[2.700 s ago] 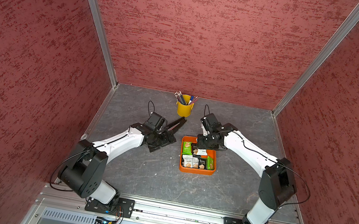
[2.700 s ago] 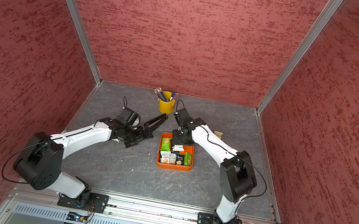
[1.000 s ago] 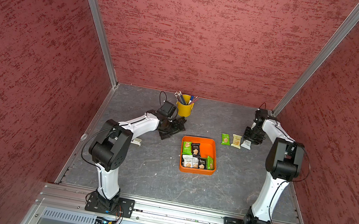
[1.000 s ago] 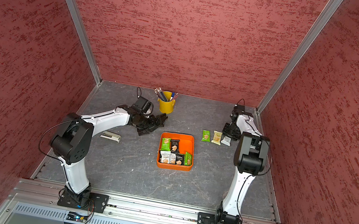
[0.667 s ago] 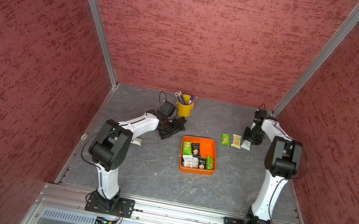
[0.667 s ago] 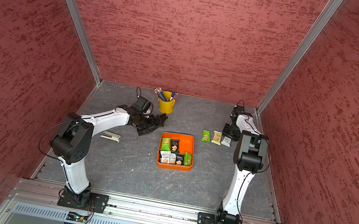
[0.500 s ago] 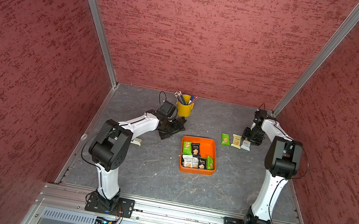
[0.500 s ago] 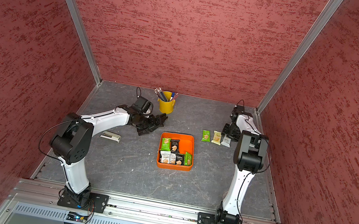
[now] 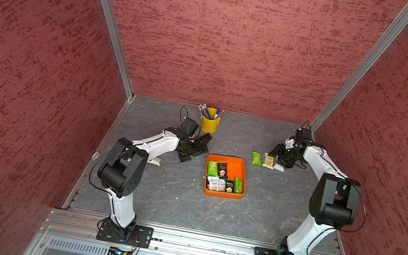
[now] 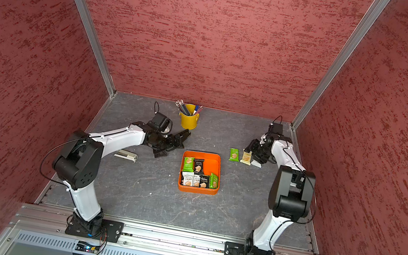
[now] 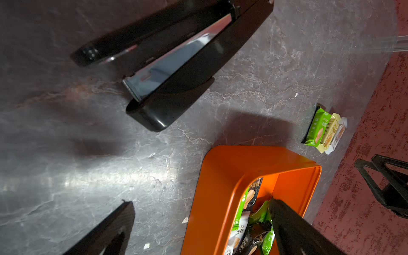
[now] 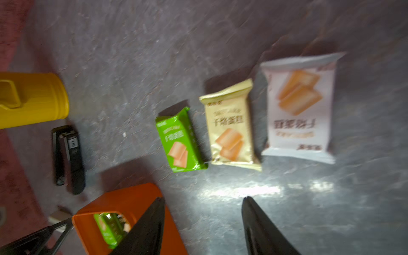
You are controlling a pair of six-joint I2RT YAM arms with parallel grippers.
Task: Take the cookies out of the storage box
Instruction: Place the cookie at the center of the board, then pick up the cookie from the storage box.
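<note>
our right gripper (image 12: 203, 198) hangs part-open, empty, by three cookies (image 12: 229, 125) already out; next we should drop squarely over one more in the storage box (image 9: 236, 169). left gripper (image 11: 201, 201) gapes wide.

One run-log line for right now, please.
left gripper: open, empty | right gripper: open, empty | cookies: three on table, others in storage box | task: unfinished
</note>
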